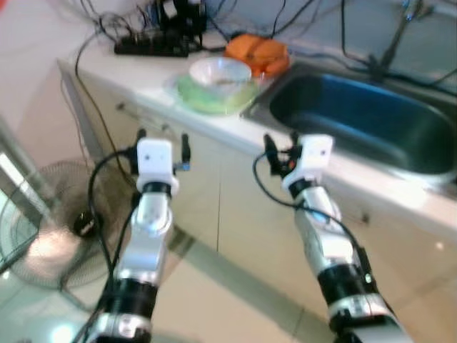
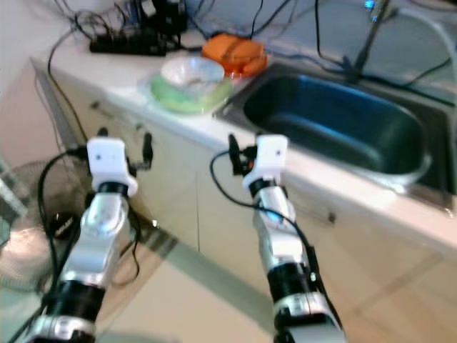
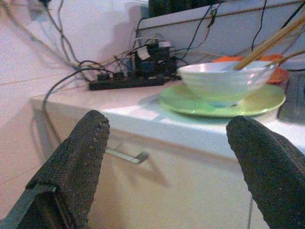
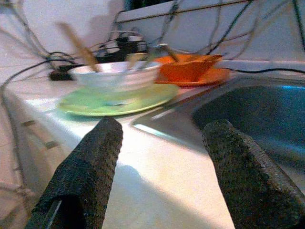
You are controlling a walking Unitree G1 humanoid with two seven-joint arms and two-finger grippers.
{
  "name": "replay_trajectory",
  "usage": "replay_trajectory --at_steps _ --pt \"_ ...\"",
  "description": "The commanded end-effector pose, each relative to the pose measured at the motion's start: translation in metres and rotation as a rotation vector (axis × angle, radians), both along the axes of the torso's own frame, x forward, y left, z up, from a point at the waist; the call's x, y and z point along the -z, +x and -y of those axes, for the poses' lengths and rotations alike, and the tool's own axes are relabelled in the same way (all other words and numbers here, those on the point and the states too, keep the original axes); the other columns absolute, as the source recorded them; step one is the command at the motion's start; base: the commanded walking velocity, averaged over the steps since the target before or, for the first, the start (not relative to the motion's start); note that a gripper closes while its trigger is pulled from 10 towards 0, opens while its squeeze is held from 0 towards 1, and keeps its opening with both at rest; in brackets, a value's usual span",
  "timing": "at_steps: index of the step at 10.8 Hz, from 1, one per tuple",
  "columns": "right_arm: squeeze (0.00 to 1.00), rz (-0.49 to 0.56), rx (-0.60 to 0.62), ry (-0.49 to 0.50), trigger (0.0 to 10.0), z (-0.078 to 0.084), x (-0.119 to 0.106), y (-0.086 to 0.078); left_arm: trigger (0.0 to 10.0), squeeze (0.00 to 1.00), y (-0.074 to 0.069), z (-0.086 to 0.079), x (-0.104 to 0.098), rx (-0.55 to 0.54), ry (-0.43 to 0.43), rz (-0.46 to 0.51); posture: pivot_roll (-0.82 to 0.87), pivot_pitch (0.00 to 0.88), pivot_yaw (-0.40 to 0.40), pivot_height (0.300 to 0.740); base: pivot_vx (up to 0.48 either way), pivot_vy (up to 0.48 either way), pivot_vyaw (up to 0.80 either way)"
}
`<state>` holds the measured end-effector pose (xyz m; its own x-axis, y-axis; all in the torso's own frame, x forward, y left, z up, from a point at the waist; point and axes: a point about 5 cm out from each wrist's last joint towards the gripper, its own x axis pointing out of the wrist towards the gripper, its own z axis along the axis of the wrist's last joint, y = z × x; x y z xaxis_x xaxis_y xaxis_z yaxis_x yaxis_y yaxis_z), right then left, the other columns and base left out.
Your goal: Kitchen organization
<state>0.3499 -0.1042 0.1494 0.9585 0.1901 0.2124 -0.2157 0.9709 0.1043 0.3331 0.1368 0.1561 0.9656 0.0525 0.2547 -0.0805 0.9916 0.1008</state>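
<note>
A white bowl (image 1: pixel 220 71) holding chopsticks sits on a green plate (image 1: pixel 214 95) on the white counter (image 1: pixel 143 71), left of the steel sink (image 1: pixel 364 118). Behind them lies an orange bowl on an orange plate (image 1: pixel 258 53). My left gripper (image 1: pixel 162 146) is open in front of the cabinet, below and short of the green plate (image 3: pixel 224 101). My right gripper (image 1: pixel 280 146) is open at the counter's front edge, just ahead of the sink's near rim. Nothing is between either pair of fingers (image 4: pixel 90 167).
A black power strip (image 1: pixel 151 47) with tangled cables lies at the counter's back left. A floor fan (image 1: pixel 50 229) stands low on the left. Cabinet fronts with a drawer handle (image 3: pixel 126 156) are right before the arms. A faucet (image 2: pixel 371 28) rises behind the sink.
</note>
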Motion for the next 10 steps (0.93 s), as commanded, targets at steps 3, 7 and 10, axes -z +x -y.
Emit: replay_trajectory --at_steps 3,7,10 --pt "0.00 -0.015 0.046 0.005 10.0 0.0138 0.0016 0.0017 10.0 0.00 -0.0007 0.0123 -0.0028 0.039 -0.003 0.005 0.20 0.056 -0.019 0.740 0.423 0.000 0.00" --pt "0.00 -0.013 0.035 0.039 10.0 0.0116 0.0010 0.0019 10.0 0.00 -0.0024 0.0194 -0.0040 0.078 0.001 0.018 0.20 0.055 -0.018 0.740 0.178 0.000 -0.40" --pt "0.00 -0.011 0.044 0.034 10.0 0.0113 0.0010 0.0021 10.0 0.00 -0.0037 0.0204 -0.0047 0.088 0.000 0.025 0.20 0.052 -0.020 0.740 0.000 0.000 0.00"
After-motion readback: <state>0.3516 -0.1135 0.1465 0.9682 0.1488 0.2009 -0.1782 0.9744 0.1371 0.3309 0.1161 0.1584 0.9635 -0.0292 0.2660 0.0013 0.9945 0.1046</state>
